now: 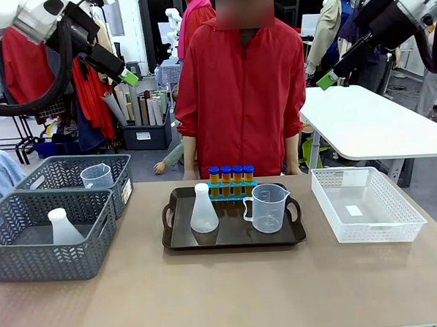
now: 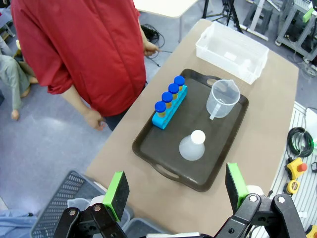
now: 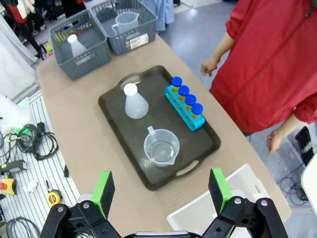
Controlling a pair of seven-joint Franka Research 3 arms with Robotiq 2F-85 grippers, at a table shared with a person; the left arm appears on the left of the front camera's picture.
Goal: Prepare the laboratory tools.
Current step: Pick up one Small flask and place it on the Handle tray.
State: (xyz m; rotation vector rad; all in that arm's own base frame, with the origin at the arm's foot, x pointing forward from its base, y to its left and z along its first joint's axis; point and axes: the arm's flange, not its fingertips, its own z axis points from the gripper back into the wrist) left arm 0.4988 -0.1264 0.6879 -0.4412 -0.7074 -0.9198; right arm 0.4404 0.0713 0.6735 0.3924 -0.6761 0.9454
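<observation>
Up at upper left we see the left end effector (image 1: 126,74) spread wide, holding nothing; centre frame, tubes (image 1: 232,176), flask (image 1: 203,209) and beaker (image 1: 267,208) sit on the tray (image 1: 180,242); upper right, the right end effector (image 1: 327,79) gapes empty.

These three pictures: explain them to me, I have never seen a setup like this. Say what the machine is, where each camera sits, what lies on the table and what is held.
Two white robot arms share a table with a person. The front view looks across at that person; the other two come from cameras on each wrist, looking down. The left gripper and right gripper are open and hold nothing. A dark tray carries four blue-capped tubes, a conical flask and a measuring beaker. Two grey baskets hold another flask and beaker; a white basket sits on the right.
</observation>
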